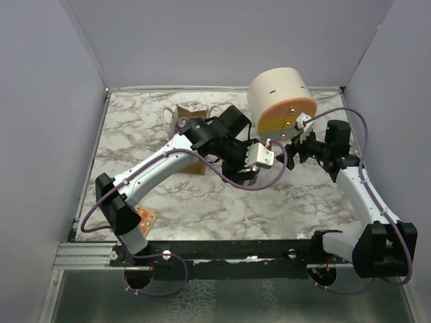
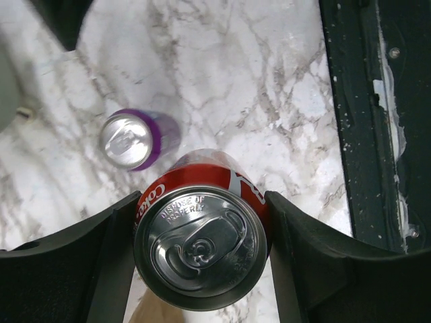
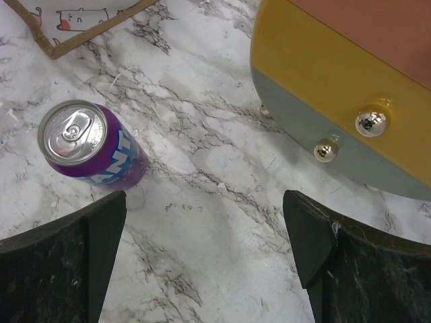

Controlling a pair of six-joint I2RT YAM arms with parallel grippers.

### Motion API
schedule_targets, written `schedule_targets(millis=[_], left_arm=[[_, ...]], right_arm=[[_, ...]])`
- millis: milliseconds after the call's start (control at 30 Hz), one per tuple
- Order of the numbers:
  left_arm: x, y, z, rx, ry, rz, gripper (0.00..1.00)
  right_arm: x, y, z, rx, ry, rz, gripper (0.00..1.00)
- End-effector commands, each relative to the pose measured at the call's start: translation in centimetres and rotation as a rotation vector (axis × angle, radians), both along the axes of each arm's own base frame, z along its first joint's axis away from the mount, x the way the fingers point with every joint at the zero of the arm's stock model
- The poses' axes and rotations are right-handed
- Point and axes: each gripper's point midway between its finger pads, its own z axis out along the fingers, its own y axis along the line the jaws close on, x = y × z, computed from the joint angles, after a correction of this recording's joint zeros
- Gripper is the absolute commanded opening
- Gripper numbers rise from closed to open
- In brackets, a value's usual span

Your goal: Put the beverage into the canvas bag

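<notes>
My left gripper is shut on a red Coke can, held upright with its top toward the camera, above the marble table. In the top view this gripper is at mid-table, right of the tan canvas bag, which stands at the back with cream handles and is partly hidden by the left arm. A purple Fanta can stands on the table beyond the Coke can; it also shows in the right wrist view. My right gripper is open and empty over bare marble, right of the purple can.
A large cream cylinder with an orange-yellow face lies at the back right, close to my right gripper; its face fills the upper right of the right wrist view. A brown-edged panel with a cartoon print shows there at top left. A small orange card lies near the left base.
</notes>
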Motion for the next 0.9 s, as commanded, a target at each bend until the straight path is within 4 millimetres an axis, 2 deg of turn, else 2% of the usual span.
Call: schedule_targets(millis=[0,167,400,567,867], left_arm=[[2.3,3.0,6.7,-0.099,-0.103,0.060,0.04],[6.0,6.6,10.2,-0.166,-0.158,0.236,0.01],[12.2,12.6,12.9,-0.260,-0.223,0.562,0.01],[15.7,15.4,12.3,-0.280,-0.244,0.750,0.00],[19.5,15.5,8.9,-0.250,-0.232,0.870,0.00]], right_arm=[[0.3,0.2,0.5,0.011,-0.035,0.021,1.00],[0.2,0.3,0.7,0.015,-0.039,0.025,1.00],[0.2,0.3,1.0,0.015,-0.045,0.028,1.00],[0.2,0.3,1.1,0.013,-0.048,0.026,1.00],[0.1,0.3,1.3,0.015,-0.054,0.029,1.00]])
